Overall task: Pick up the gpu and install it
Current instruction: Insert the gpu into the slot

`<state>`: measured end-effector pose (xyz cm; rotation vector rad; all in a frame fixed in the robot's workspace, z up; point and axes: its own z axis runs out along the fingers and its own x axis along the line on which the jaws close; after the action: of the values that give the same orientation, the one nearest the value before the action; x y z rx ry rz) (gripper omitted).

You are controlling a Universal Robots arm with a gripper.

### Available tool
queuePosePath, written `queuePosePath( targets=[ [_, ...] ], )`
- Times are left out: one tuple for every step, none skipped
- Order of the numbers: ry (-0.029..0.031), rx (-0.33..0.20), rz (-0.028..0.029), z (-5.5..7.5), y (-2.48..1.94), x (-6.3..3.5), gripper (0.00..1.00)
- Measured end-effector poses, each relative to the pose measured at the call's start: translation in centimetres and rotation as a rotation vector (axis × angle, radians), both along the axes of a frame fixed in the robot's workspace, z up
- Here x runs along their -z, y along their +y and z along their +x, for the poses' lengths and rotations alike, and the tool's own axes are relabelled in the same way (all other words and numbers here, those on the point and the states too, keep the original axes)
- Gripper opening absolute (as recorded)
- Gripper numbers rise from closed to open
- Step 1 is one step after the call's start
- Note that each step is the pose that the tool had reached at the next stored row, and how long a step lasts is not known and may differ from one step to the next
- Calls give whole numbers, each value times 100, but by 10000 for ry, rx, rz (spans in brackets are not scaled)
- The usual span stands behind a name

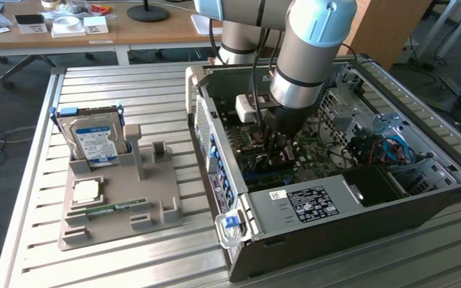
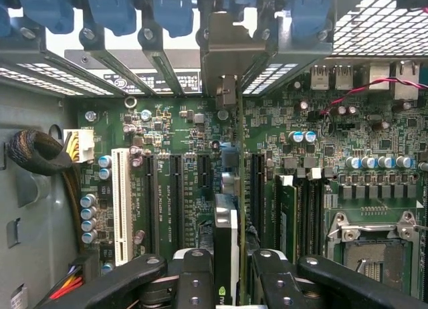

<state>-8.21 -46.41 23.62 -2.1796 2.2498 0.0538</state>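
The gpu (image 2: 226, 222) stands edge-on between my gripper's (image 2: 226, 262) black fingers (image 2: 194, 275), which are shut on it. It sits in line with the black expansion slots of the green motherboard (image 2: 180, 122), and its grey metal bracket (image 2: 227, 61) reaches the rear slot openings. Whether its edge sits in a slot is hidden by the card itself. In the exterior view my gripper (image 1: 281, 157) reaches down into the open computer case (image 1: 359, 222), over the motherboard.
A grey holder (image 1: 118, 222) on the exterior view's left carries a hard drive (image 1: 94, 141), a processor chip (image 1: 86, 191) and a green memory stick (image 1: 110, 209). Inside the case are the power supply (image 1: 302, 204), blue slot latches (image 2: 167, 8), a black cable bundle (image 2: 33, 152) and an open processor socket (image 2: 374, 249).
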Motion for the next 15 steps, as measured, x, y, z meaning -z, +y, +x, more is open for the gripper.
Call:
queuePosePath(
  targets=[
    [1,2,1,-1,0,0,27],
    [2,10,1,-5,1,0,27],
    [3,10,1,-5,1,0,27],
    [3,10,1,-5,1,0,27],
    [3,10,1,-5,1,0,27],
    [4,11,2,-5,1,0,27],
    [8,21,17,-11,2,6,28],
    [1,20,7,-10,2,4,28],
    [0,17,7,-8,1,3,34],
    [1,10,2,-5,1,1,34],
    [3,10,1,-5,1,0,34],
    [2,10,2,-5,1,0,34],
    [3,10,2,-5,1,0,34],
    [2,10,1,-5,1,0,34],
    [2,10,1,-5,1,0,34]
  ],
)
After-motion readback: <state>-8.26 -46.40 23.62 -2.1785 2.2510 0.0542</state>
